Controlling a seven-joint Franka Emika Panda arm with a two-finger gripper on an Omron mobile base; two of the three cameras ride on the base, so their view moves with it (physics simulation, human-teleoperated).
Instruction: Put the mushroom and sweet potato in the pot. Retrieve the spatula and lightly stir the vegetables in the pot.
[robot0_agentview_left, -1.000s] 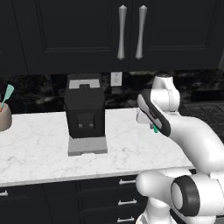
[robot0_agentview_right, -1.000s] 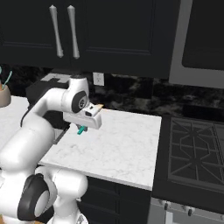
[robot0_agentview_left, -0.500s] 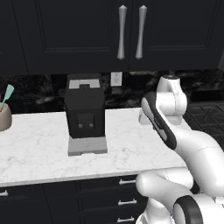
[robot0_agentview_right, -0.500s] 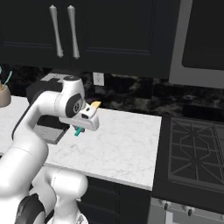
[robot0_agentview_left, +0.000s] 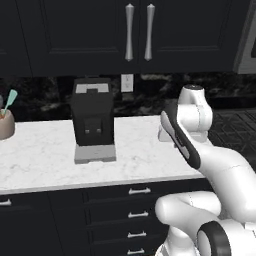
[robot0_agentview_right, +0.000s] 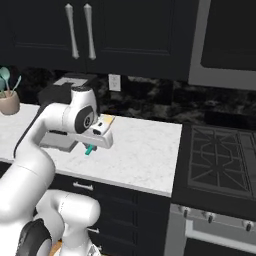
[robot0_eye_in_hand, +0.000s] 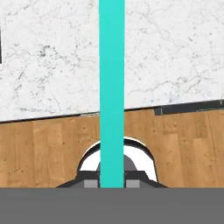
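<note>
My gripper is shut on the spatula, held above the front part of the white marble counter. The yellow-orange blade points up and away, and the teal handle end sticks out below the hand. In the hand view the teal handle runs straight up from between the fingertips, over the counter edge and the wooden floor. The pot, the mushroom and the sweet potato are out of view.
A black coffee machine stands on the counter left of the arm. A tan utensil holder sits at the far left. The stove adjoins the counter on the right. Dark cabinets hang overhead.
The counter and cabinets look slightly smaller and higher, so the base has moved back. The arm has swung right in the left base view, with the spatula still held.
</note>
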